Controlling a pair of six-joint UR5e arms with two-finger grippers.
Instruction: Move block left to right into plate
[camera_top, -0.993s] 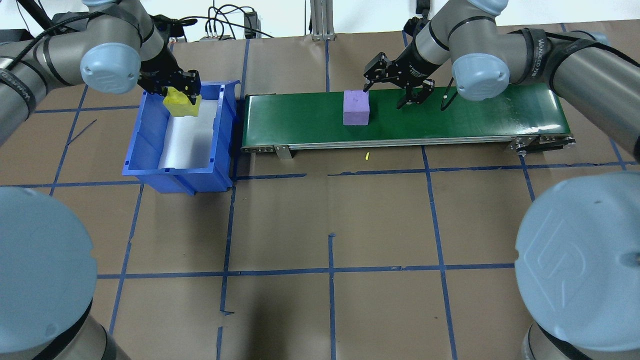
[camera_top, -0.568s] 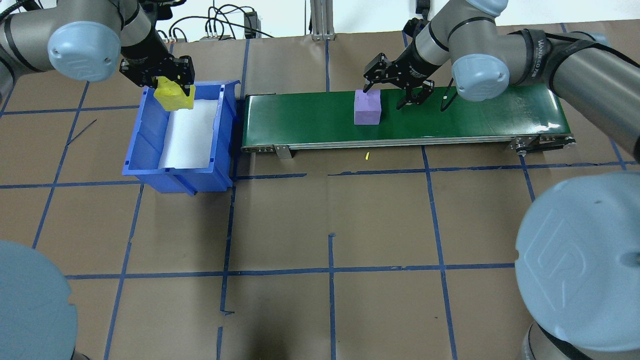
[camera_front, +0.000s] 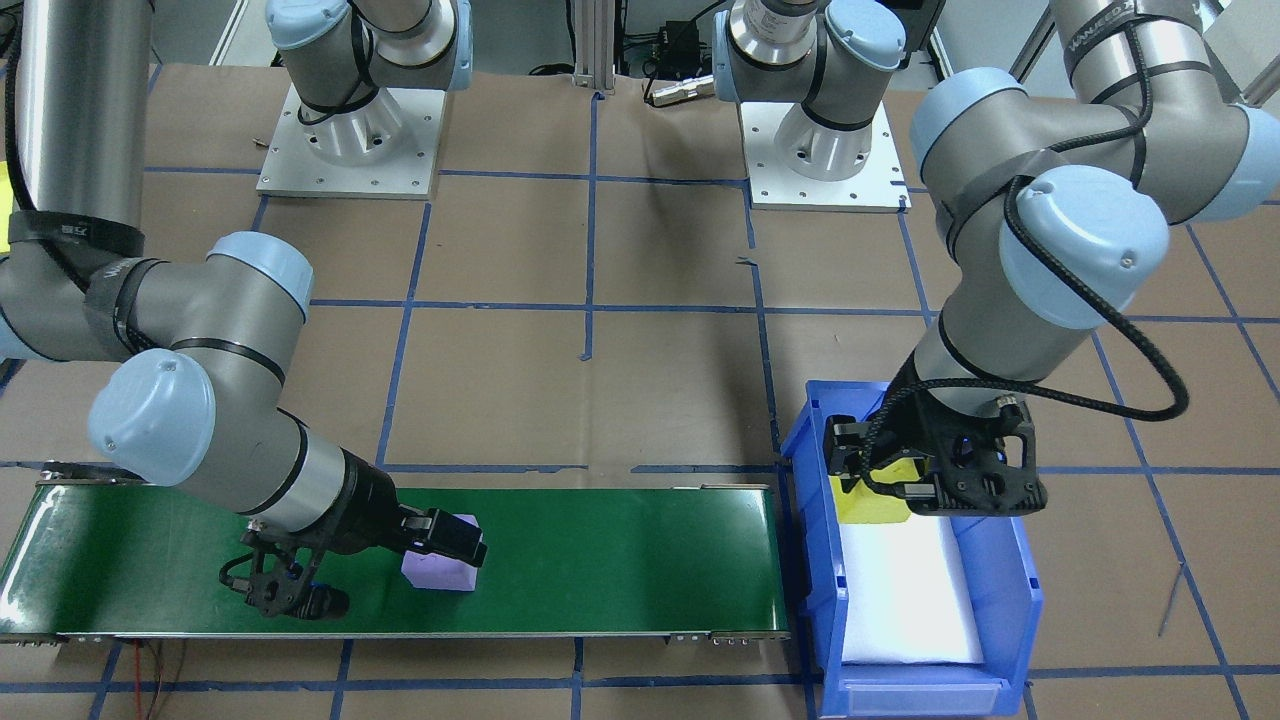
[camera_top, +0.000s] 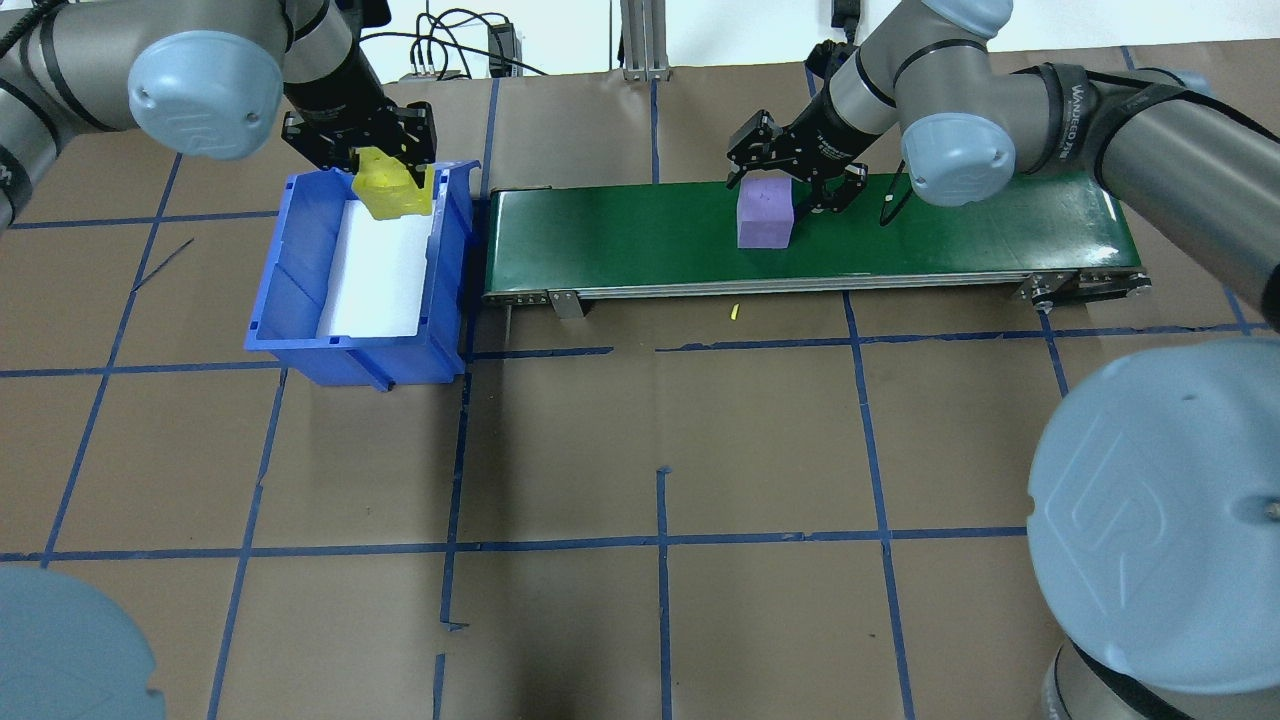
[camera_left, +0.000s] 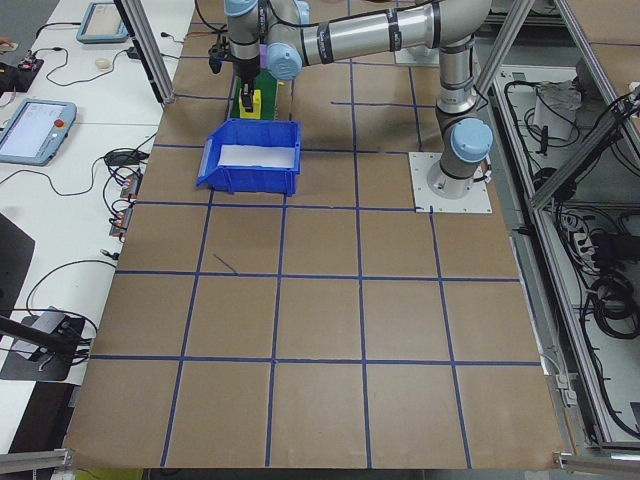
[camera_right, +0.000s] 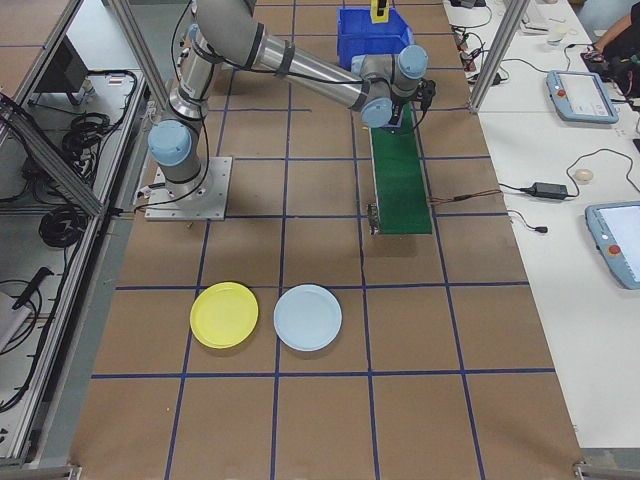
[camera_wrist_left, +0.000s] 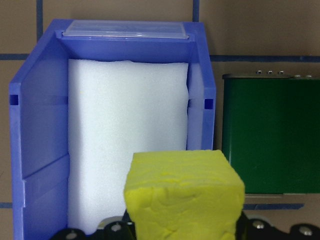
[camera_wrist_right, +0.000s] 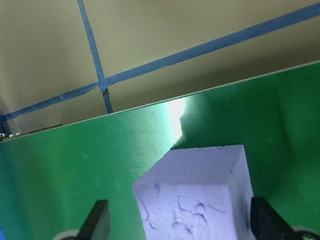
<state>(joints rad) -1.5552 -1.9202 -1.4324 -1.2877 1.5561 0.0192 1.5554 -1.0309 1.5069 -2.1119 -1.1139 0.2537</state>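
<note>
My left jaws (camera_top: 385, 165) clamp the yellow block (camera_top: 393, 190), now carried higher over the blue bin (camera_top: 300, 340). My right jaws (camera_top: 790, 185) stand spread around the purple block (camera_top: 765, 212), which has ridden rightward along the green belt (camera_top: 620, 235) and sits squarely on it between them. Only the right-end view shows the yellow plate (camera_right: 224, 314) and blue plate (camera_right: 308, 317) on the desk (camera_top: 660, 450), well apart from the belt.

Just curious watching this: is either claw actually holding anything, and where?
The left gripper clamps the yellow block by its sides. The right gripper straddles the purple block, open.
</note>
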